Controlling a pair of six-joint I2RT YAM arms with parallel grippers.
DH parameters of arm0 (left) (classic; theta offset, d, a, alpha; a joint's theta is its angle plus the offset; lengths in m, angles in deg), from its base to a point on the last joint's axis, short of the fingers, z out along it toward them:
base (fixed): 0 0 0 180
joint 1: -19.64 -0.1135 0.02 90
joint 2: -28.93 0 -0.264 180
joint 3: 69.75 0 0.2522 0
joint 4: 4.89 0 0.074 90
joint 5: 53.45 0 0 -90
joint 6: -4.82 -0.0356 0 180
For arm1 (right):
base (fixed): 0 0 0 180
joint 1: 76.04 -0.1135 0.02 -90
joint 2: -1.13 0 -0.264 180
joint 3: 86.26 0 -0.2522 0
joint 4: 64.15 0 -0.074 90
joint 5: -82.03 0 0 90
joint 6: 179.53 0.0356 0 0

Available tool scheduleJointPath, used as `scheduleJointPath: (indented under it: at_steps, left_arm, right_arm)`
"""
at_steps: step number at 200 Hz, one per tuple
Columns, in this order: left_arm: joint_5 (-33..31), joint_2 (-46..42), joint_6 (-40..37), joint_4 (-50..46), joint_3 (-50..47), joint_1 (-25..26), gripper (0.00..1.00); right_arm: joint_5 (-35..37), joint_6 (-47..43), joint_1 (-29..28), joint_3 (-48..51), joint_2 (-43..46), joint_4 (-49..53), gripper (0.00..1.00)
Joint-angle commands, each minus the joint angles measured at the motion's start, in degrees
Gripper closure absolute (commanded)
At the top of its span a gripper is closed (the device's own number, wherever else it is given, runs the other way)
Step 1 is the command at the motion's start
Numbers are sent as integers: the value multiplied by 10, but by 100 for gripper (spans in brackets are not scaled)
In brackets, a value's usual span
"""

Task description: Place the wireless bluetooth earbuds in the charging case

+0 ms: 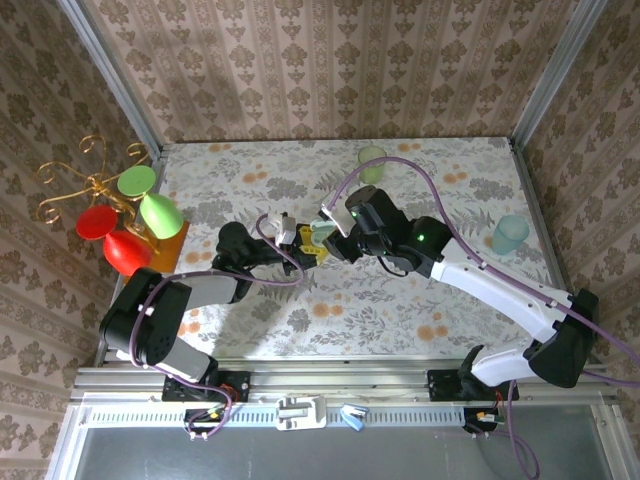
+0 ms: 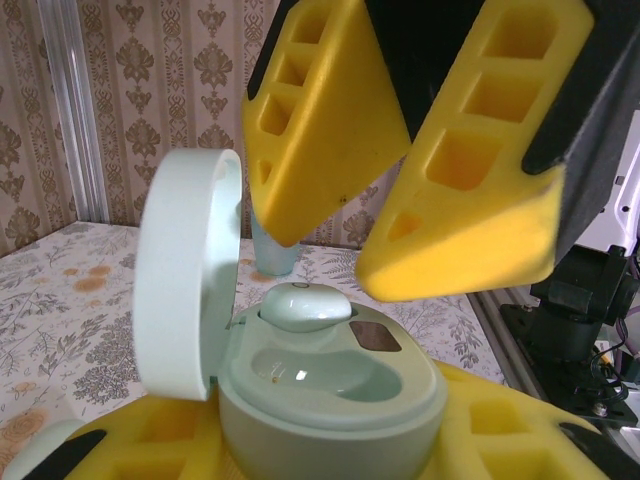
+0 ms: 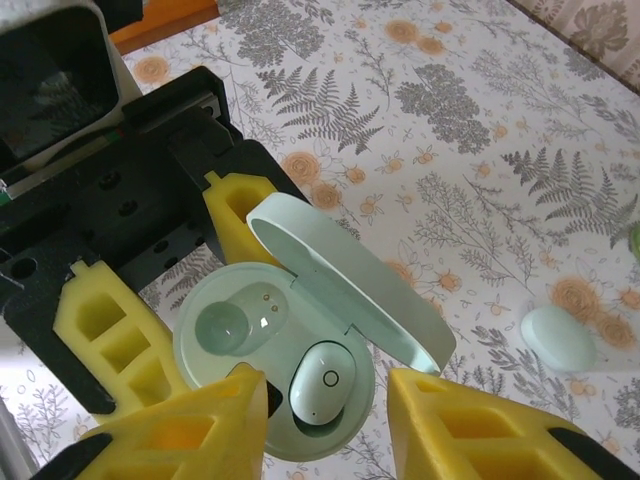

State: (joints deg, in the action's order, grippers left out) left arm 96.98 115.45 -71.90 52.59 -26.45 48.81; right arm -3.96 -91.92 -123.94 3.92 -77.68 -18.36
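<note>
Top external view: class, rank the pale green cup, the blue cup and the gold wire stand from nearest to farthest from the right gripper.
1. Pale green cup: toward the back, just beyond the right gripper.
2. Blue cup: far right, level with the gripper.
3. Gold wire stand: far left, clearly farthest.

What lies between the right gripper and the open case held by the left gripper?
Nothing. In the left wrist view, the right gripper hangs over the case with open jaws, and the gap down to it is bare.
</note>
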Motion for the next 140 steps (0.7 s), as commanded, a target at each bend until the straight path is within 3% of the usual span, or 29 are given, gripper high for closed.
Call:
scheduleJointPath:
  at_steps: [1,37,77,104,140]
  left_arm:
    - [8,-8,-1,25,9,-5,70]
    - [2,-20,-4,24,1,-13,70]
    - [2,-34,-3,24,-1,-16,70]
    - [-2,-52,3,24,-1,-16,70]
    - [-11,-91,15,24,-2,-15,70]
  right_arm:
    - [-19,28,1,3,34,-32,59]
    - [-70,99,41,85,122,-134,50]
    - [-93,228,145,194,194,-209,48]
    - [-70,292,182,219,170,-195,46]
    - [-85,350,182,210,61,-199,45]
